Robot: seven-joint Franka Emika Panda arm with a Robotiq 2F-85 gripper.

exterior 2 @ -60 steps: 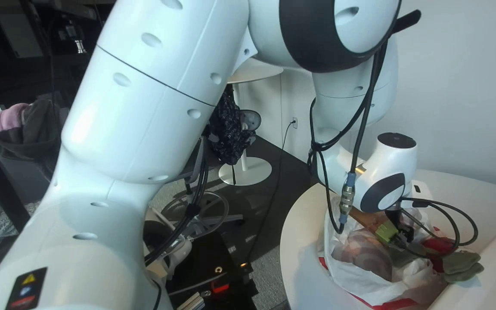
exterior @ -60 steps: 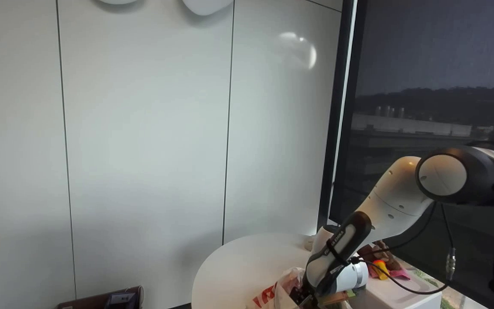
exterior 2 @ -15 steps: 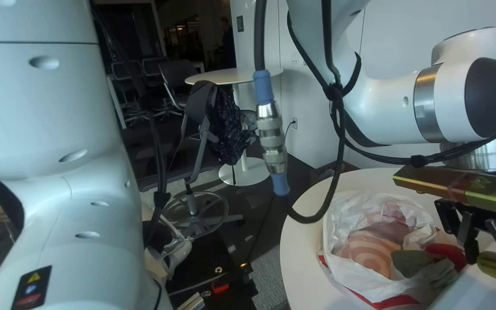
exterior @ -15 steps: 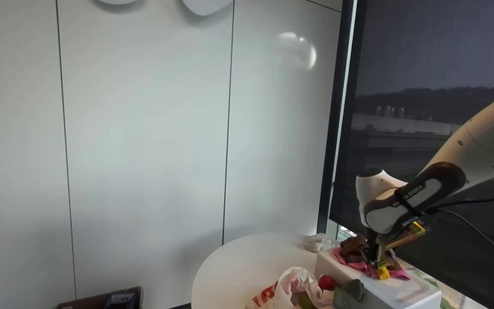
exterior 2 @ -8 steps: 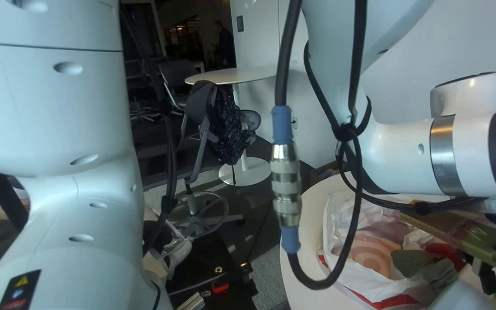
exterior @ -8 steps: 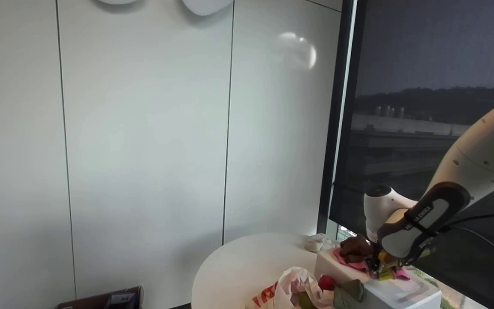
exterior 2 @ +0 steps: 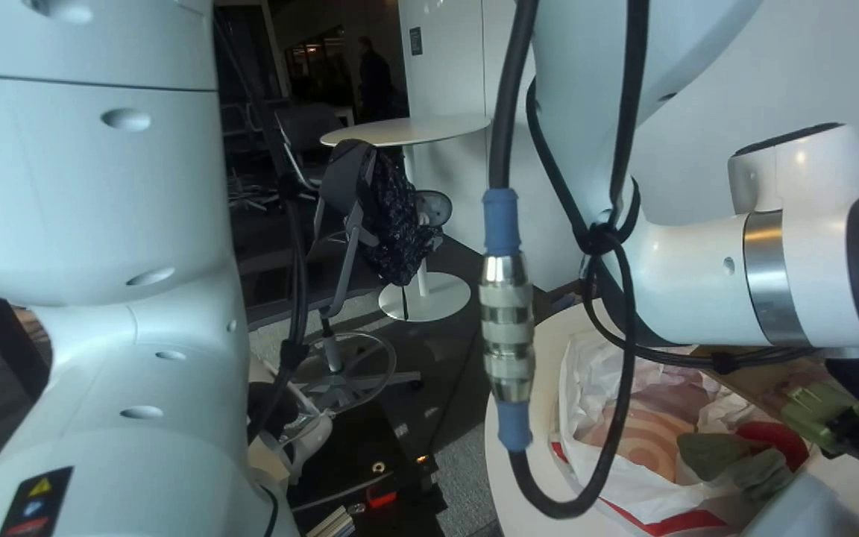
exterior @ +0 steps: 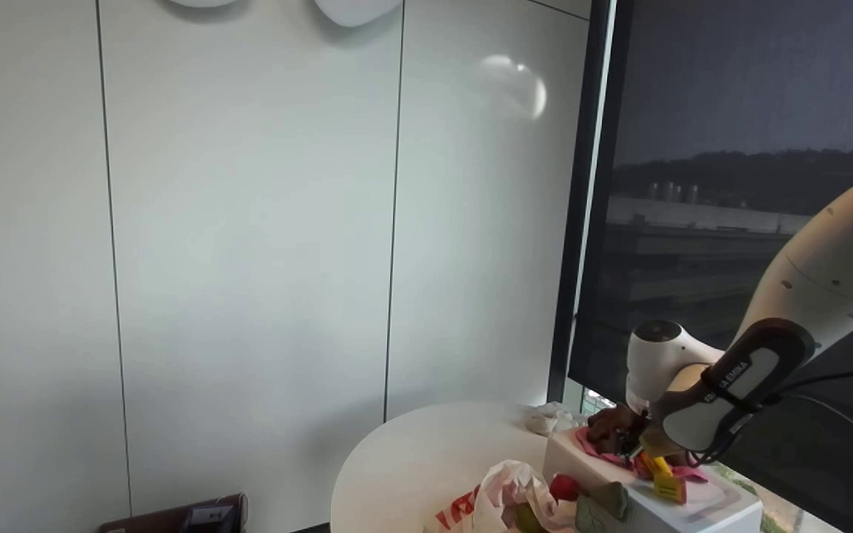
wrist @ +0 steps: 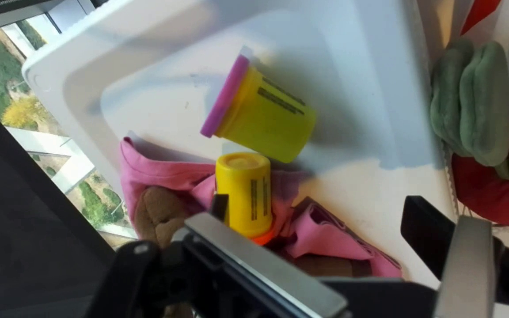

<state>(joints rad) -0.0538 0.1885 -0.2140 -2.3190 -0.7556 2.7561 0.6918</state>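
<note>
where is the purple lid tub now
In the wrist view, the purple-lidded tub is sideways over the white box, just above the picture's centre, next to the orange-lidded tub, with the green plush off to its right.

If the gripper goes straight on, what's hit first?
Probably the orange-lidded tub, the pink cloth or bare top of the white box, all seen ahead of the open gripper in the wrist view; depth leaves which unclear.
</note>
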